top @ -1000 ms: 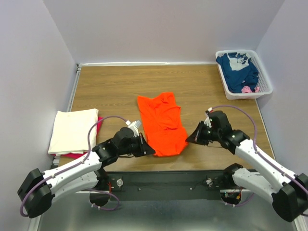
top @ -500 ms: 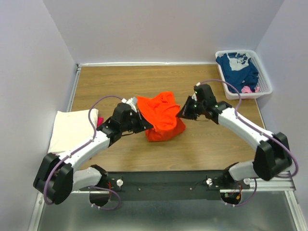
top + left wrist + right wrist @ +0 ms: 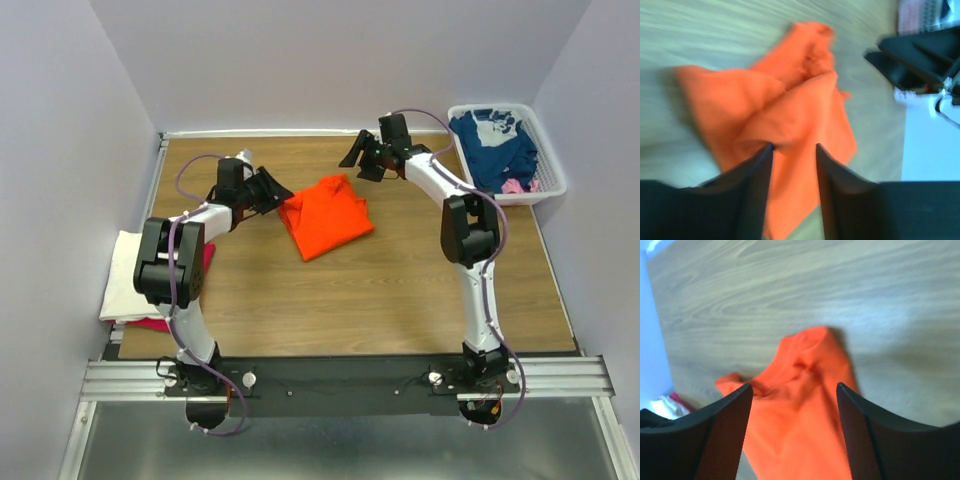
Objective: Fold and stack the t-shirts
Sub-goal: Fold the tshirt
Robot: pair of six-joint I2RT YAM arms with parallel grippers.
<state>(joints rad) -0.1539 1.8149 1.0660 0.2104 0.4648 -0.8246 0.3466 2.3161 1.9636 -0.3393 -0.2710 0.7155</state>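
Note:
The orange t-shirt (image 3: 325, 215) lies folded in a crumpled wedge on the wooden table (image 3: 400, 290), a little behind its middle. My left gripper (image 3: 283, 192) hovers at the shirt's left far corner, and the left wrist view shows its jaws open over the orange cloth (image 3: 790, 100) with nothing pinched. My right gripper (image 3: 350, 160) is just past the far edge, wide open above the orange shirt (image 3: 800, 430). A folded cream t-shirt (image 3: 140, 270) rests on a pink one (image 3: 207, 262) at the left edge. A navy t-shirt (image 3: 495, 140) fills the basket.
The white slotted basket (image 3: 555, 185) stands at the back right corner, with a bit of pink cloth (image 3: 513, 186) inside. Lilac walls close in the back and both sides. The arms' mounting rail (image 3: 340, 375) runs along the near edge.
Both grippers, shut on the orange shirt's near corners, carried them up and away to the far side, folding the shirt over. Both have now opened and let go.

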